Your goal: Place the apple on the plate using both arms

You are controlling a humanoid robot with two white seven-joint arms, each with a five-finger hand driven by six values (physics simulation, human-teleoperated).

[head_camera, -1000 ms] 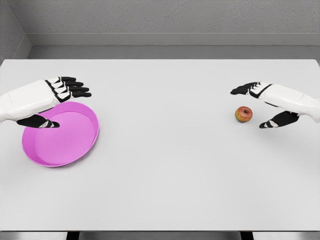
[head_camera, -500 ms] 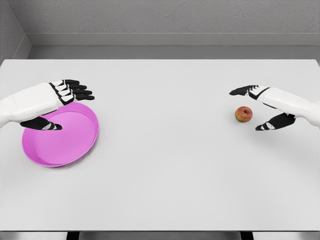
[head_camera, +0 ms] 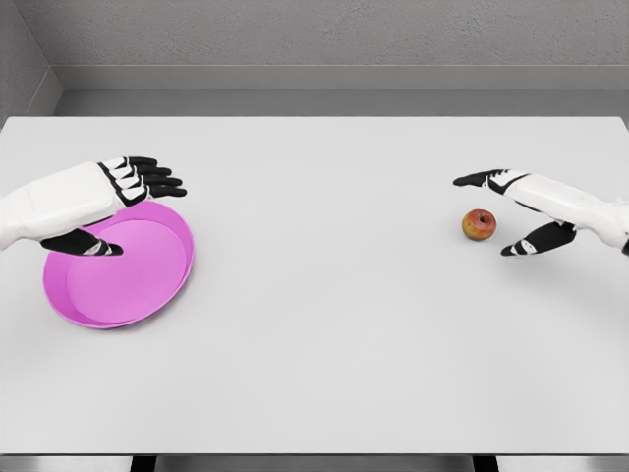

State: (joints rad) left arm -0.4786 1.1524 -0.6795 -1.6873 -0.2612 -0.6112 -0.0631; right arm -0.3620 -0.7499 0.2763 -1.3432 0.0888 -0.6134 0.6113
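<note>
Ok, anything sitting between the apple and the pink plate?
Nothing visible: bare white table lies between the apple and the pink plate. Only the left hand hovers over the plate's far rim.

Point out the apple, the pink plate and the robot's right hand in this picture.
apple (head_camera: 480, 224), head view, middle of the fruit.
pink plate (head_camera: 147, 305), head view, near rim.
right hand (head_camera: 499, 214), head view, midway between thumb and fingertips.

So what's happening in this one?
A two-armed robot is set to move an apple onto a pink plate. The right hand is open around the apple, fingers either side, not gripping it. The left hand hovers open over the plate's far rim. The apple sits on the table, far from the plate.
</note>
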